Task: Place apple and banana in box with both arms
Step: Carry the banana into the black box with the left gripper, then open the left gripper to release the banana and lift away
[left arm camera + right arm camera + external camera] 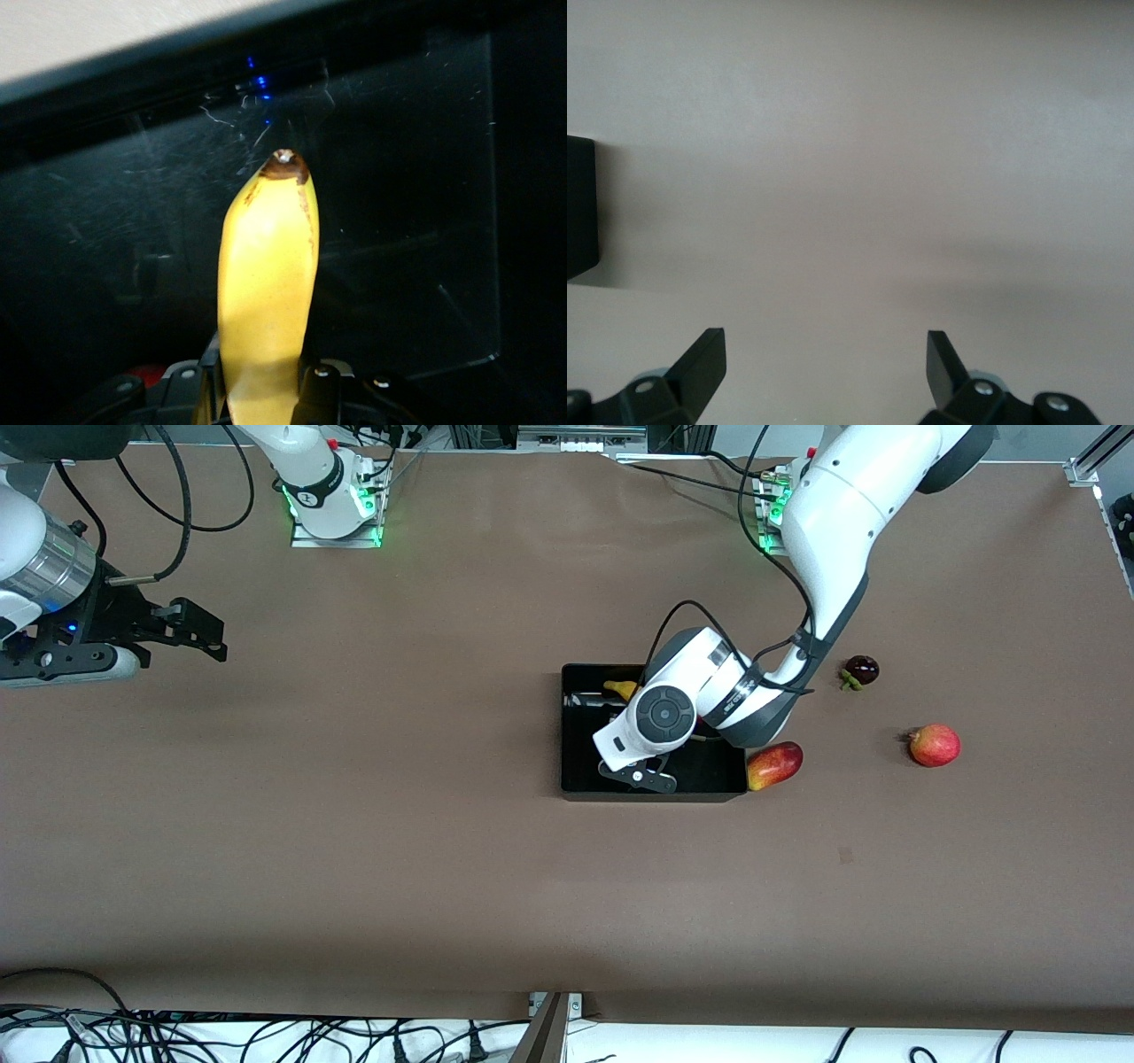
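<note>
Fruit count: one banana [268, 274], one red apple in the box, one mango [774, 765] touching the box [576, 779] at its left-arm end, and one pomegranate and one dark fruit [860, 670] farther that way. Left gripper [640, 775], inside the box, clamps the banana. Right gripper [824, 359] waits, spread wide, holding nothing, toward the right arm's end from the box.

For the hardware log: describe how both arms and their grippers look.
Both arms are white, rounded, jointed shells with loose black cables alongside. The left arm has a grey band at the wrist and a round dark grey cap. The right arm shows a silver metal cuff. Left gripper and right gripper are black, with two flat jaws.
</note>
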Robot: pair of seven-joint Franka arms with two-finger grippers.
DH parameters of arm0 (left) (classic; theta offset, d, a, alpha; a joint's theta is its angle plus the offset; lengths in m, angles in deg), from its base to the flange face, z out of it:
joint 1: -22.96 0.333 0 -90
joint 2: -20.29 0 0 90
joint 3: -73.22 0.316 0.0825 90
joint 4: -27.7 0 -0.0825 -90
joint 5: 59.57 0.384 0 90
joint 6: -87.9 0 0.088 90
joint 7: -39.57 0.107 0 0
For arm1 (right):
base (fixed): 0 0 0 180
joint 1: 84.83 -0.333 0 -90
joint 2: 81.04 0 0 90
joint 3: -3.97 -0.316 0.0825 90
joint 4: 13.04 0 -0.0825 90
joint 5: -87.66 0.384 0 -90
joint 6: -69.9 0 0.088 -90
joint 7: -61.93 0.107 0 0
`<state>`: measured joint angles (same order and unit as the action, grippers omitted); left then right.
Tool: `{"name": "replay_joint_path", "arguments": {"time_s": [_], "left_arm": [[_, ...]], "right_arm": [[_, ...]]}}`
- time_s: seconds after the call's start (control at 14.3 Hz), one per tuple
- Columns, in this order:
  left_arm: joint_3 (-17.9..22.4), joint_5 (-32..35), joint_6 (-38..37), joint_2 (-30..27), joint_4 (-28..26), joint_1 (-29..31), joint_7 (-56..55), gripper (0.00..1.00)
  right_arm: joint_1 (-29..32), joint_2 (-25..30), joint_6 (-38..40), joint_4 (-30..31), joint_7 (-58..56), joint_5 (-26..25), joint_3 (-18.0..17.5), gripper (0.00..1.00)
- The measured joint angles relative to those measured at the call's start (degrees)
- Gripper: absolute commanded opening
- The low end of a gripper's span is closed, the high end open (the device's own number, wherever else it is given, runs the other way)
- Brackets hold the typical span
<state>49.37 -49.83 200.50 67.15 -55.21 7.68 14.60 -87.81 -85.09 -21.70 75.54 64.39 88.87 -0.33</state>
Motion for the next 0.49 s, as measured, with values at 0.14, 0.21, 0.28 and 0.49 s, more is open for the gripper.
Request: {"name": "replay_joint_path", "arguments": {"time_s": [0.14,0.21,0.28,0.49], "left_arm": [[-0.01,0.08,1.86,1.5,-0.01,-0.15,0.0,1.0],[-0.01,0.1,1.99,1.61,0.03,-0.12,0.0,1.0],[-0.02,0.12,1.91,1.46,0.3,-0.07,0.0,1.0],[-0.09,0.12,-0.8,-1.82,2.55,0.51,-0.17,1.0]], "right_arm": [[0.0,0.0,0.0,0.0,0.0,0.0,0.0,1.0],[0.0,0.0,0.0,0.0,0.0,0.0,0.0,1.0],[0.0,0.0,0.0,0.0,0.0,0.0,0.0,1.0],[0.0,-0.01,-0.01,-0.01,0.0,0.0,-0.01,1.0]]}}
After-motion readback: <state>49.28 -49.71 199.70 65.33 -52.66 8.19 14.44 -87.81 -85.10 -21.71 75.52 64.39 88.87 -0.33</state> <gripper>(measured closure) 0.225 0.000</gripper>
